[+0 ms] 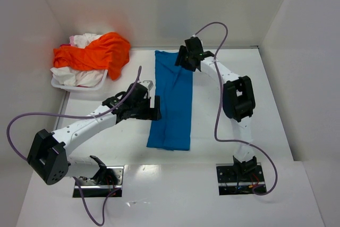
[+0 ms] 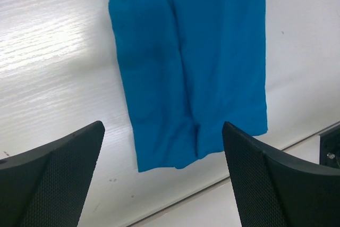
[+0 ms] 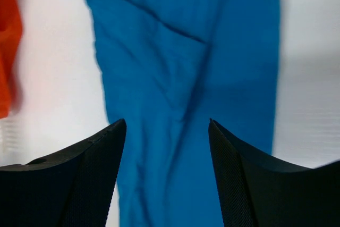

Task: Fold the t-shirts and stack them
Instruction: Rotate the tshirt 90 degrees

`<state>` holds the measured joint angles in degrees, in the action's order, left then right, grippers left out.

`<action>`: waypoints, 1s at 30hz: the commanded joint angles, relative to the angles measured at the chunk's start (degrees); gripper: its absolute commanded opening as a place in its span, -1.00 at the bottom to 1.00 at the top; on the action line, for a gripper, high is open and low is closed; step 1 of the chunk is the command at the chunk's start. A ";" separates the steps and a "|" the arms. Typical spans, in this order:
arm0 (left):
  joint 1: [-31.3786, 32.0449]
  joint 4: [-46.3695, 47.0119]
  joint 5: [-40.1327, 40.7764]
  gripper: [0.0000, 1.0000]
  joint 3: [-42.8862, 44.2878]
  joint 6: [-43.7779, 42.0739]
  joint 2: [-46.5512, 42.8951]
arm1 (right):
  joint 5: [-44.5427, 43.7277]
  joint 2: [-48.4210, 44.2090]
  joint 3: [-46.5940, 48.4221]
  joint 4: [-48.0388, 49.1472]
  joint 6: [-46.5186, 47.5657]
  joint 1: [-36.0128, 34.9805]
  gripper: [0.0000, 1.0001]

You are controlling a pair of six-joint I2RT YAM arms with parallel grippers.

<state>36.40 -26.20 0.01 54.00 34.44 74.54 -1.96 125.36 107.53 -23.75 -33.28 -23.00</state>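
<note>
A bright blue t-shirt [image 1: 172,99] lies flat in the middle of the table, folded into a long narrow strip running from the far side toward the near side. My left gripper [image 1: 154,107] hovers at the strip's left edge, open, with nothing between its fingers. In the left wrist view the blue t-shirt [image 2: 186,62] and its near hem lie below the left gripper [image 2: 162,128]. My right gripper [image 1: 181,59] is over the strip's far end, open. In the right wrist view the right gripper [image 3: 167,123] stands above the wrinkled blue t-shirt [image 3: 180,67]. An orange t-shirt [image 1: 98,51] drapes over white ones [image 1: 79,75].
The orange and white shirts sit piled in a white basket [image 1: 62,85] at the far left corner. White walls enclose the table on the left, back and right. The arm bases [image 1: 98,180] are bolted at the near edge. The orange t-shirt [image 3: 8,51] shows at the right wrist view's left edge.
</note>
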 commanded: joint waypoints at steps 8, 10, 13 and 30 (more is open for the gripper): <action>-0.37 -0.79 2.10 0.98 2.08 -1.82 0.52 | 1.52 2.34 -3.11 2.91 0.06 0.15 0.38; -0.37 -0.79 2.10 0.98 2.08 -1.83 0.52 | 3.44 3.74 -2.24 3.61 -0.47 0.15 0.38; -0.37 -0.79 2.10 0.98 2.60 -2.35 1.04 | 4.76 6.29 0.30 3.62 -1.26 0.15 0.38; -0.37 -1.31 2.10 0.98 2.08 -2.36 2.10 | 7.05 15.52 12.88 1.77 -2.85 -4.24 0.38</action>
<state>36.40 -27.46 1.83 54.54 33.01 76.05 4.12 140.05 116.84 -22.90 -35.48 -25.74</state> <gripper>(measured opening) 0.992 0.690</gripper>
